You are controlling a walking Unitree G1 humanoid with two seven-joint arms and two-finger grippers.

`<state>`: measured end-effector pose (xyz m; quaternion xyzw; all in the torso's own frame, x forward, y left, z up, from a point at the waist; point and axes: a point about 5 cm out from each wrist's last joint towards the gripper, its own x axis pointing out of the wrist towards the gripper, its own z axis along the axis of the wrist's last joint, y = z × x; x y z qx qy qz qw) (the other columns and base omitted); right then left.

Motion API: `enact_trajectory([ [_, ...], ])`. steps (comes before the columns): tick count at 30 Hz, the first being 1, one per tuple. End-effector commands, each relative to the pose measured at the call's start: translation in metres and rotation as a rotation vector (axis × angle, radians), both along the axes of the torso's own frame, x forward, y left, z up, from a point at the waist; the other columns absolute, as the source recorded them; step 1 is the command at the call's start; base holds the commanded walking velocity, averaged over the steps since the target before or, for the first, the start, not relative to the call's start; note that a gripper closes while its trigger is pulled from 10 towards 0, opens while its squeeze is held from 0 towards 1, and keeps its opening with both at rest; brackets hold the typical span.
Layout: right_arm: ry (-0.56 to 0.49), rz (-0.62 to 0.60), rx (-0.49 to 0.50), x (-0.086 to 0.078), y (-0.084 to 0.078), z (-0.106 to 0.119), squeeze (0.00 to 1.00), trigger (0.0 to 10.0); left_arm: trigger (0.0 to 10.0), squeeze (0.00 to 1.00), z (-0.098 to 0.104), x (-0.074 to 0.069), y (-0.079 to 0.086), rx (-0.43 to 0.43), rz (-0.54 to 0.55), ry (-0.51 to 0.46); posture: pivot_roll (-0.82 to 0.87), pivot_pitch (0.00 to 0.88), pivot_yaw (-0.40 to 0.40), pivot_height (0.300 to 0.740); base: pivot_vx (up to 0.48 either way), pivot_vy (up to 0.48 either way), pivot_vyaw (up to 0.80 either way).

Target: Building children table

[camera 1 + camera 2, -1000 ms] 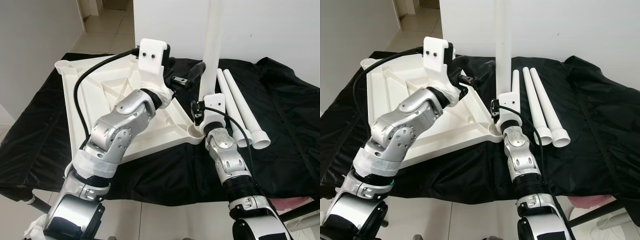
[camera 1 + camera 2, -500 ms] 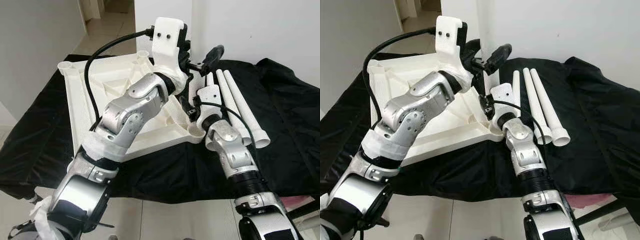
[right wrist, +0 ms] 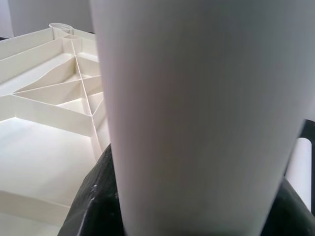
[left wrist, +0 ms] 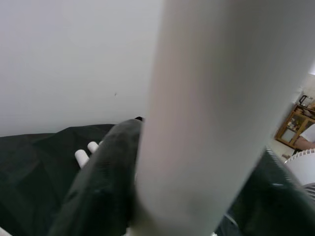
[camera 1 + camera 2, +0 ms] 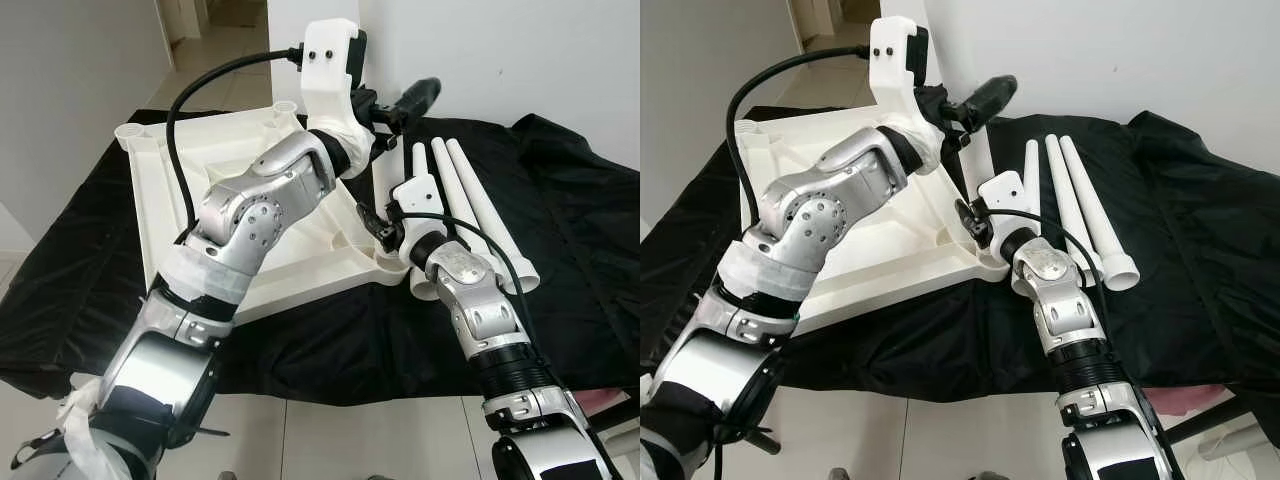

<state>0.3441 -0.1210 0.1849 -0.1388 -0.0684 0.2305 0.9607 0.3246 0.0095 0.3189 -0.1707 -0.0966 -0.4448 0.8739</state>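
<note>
Head views: left gripper (image 5: pixel 975 100) raised high over upturned white tabletop (image 5: pixel 200 180), clamped on upright white leg (image 5: pixel 980 165). Right gripper (image 5: pixel 375 222) low at near corner socket, gripping same leg. Three spare legs (image 5: pixel 470 205) flat on black cloth (image 5: pixel 580 220). Wrist views: leg pressed between fingers (image 4: pixel 98 182), both grippers.

Head stereo pair looked forward and down over the tabletop (image 5: pixel 200 190), sharing both arms, wrist cameras sat very close against the leg (image 4: pixel 211 113), left facing the wall, right facing the tabletop
</note>
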Motion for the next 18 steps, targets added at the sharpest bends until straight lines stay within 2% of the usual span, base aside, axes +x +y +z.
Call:
enact_trajectory([
  [1, 0.005, 0.015, -0.005, 0.000, 0.002, 0.002, 0.00, 10.0, 0.0, 0.00, 0.012, -0.036, -0.011, 0.010, -0.647, -0.307, -0.06, 0.000, 0.022, 0.740, 0.000, 0.000, 0.00],
  [8, -0.004, -0.020, 0.006, 0.004, -0.002, 0.005, 0.00, 10.0, 0.0, 0.00, 0.015, -0.035, -0.011, 0.013, -0.631, -0.325, -0.06, 0.000, 0.019, 0.740, 0.000, 0.000, 0.00],
  [9, 0.001, -0.024, 0.016, 0.004, -0.002, 0.005, 0.00, 10.0, 0.0, 0.00, 0.017, -0.034, -0.012, 0.013, -0.587, -0.350, -0.06, 0.000, 0.021, 0.740, 0.000, 0.000, 0.00],
  [10, 0.001, -0.024, 0.016, 0.004, -0.002, 0.005, 0.00, 10.0, 0.0, 0.00, 0.017, -0.034, -0.012, 0.013, -0.587, -0.350, -0.06, 0.000, 0.021, 0.740, 0.000, 0.000, 0.00],
  [11, 0.005, -0.027, 0.023, 0.004, -0.003, 0.004, 0.00, 10.0, 1.5, 0.00, 0.019, -0.033, -0.012, 0.013, -0.555, -0.369, -0.06, 0.000, 0.021, 0.740, 0.000, 0.000, 0.00],
  [12, 0.015, -0.024, 0.033, 0.004, -0.003, 0.004, 0.42, 10.0, 9.9, 0.00, 0.020, -0.032, -0.014, 0.023, -0.523, -0.374, -0.06, 0.000, 0.024, 0.740, 0.000, 0.000, 0.00],
  [13, 0.025, -0.024, 0.050, 0.004, -0.003, 0.004, 1.00, 10.0, 10.0, 0.00, 0.022, -0.030, -0.015, 0.031, -0.488, -0.373, -0.06, 0.000, 0.024, 0.740, 0.000, 0.000, 0.00],
  [17, 0.031, -0.028, 0.071, 0.003, -0.004, 0.004, 1.00, 10.0, 10.0, 0.00, 0.026, -0.027, -0.017, 0.047, -0.438, -0.358, -0.06, 0.000, 0.027, 0.740, 0.000, 0.000, 0.00],
  [18, 0.018, -0.046, 0.074, 0.002, -0.004, 0.005, 1.00, 10.0, 10.0, 0.00, 0.028, -0.015, -0.022, 0.097, -0.315, -0.273, -0.07, 0.000, 0.033, 0.740, 0.000, 0.000, 0.00],
])
